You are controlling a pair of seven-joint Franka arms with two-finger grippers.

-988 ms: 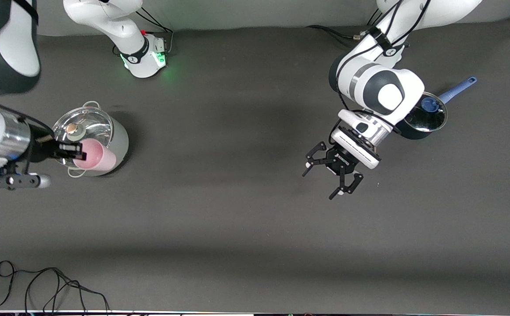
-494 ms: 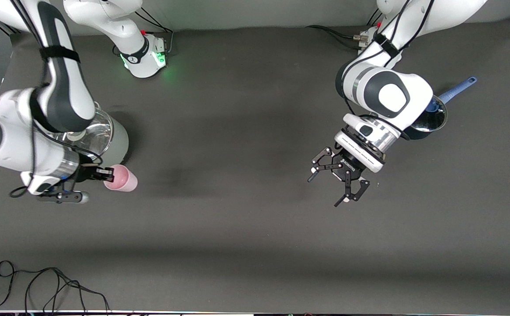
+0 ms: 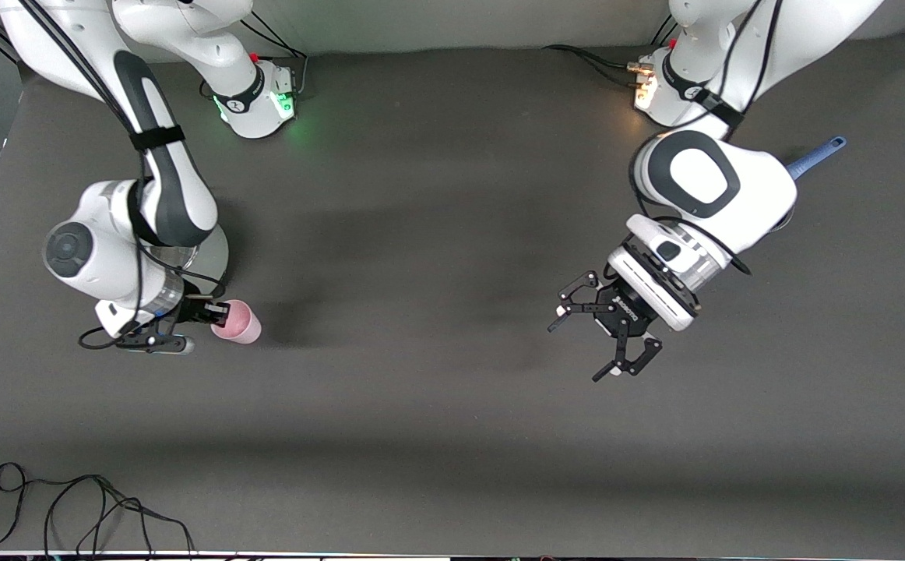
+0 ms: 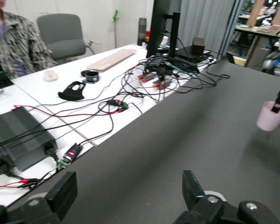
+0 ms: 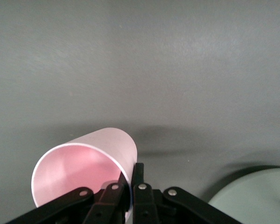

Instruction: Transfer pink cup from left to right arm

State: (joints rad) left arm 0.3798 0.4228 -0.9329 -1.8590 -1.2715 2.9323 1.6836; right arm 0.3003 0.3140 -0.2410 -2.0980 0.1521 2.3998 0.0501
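Note:
The pink cup (image 3: 241,322) hangs tilted, low over the table, just in front of the steel pot toward the front camera. My right gripper (image 3: 219,313) is shut on its rim, one finger inside and one outside. The right wrist view shows the cup (image 5: 84,163) with its open mouth toward the camera and the right gripper (image 5: 130,184) pinching its wall. My left gripper (image 3: 575,352) is open and empty, hovering over bare table toward the left arm's end. In the left wrist view the left gripper (image 4: 128,191) stands wide open and the cup (image 4: 270,117) shows far off.
A steel pot (image 3: 217,251) stands mostly hidden under the right arm; its wall also shows in the right wrist view (image 5: 254,198). A saucepan's blue handle (image 3: 815,156) sticks out from under the left arm. Black cable (image 3: 71,506) lies at the table's front corner.
My right gripper has carried the pink cup off from over the steel pot, down and toward the front camera and table middle. My left gripper drifted slightly toward the front camera, still open.

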